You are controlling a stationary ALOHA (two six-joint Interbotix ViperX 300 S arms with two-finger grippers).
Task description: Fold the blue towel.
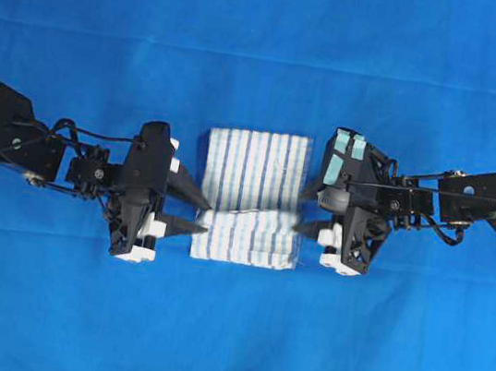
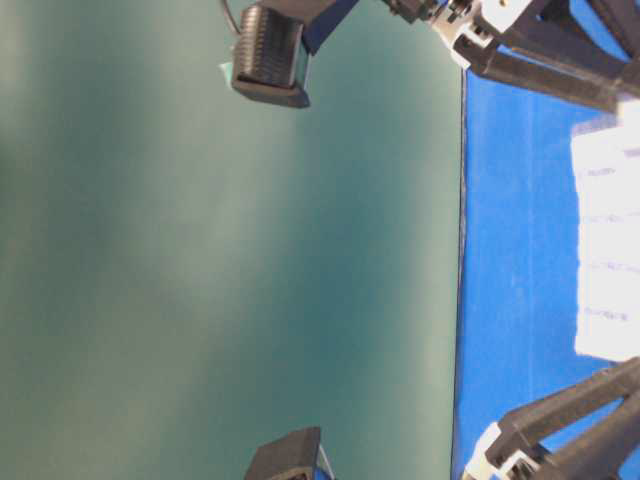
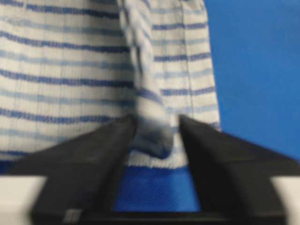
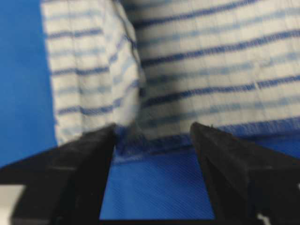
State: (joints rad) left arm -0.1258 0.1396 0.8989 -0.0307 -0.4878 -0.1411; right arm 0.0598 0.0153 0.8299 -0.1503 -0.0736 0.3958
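At the middle of the overhead view lies the towel (image 1: 251, 195), partly folded; left hand (image 1: 195, 214) and right hand (image 1: 308, 211) flank it, fingers spread.

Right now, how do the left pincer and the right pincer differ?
The left pincer has a raised fold of the blue-striped towel between its open fingers; the right pincer stands wider, its gap showing mostly bare table cover. Both are open, at opposite towel edges.
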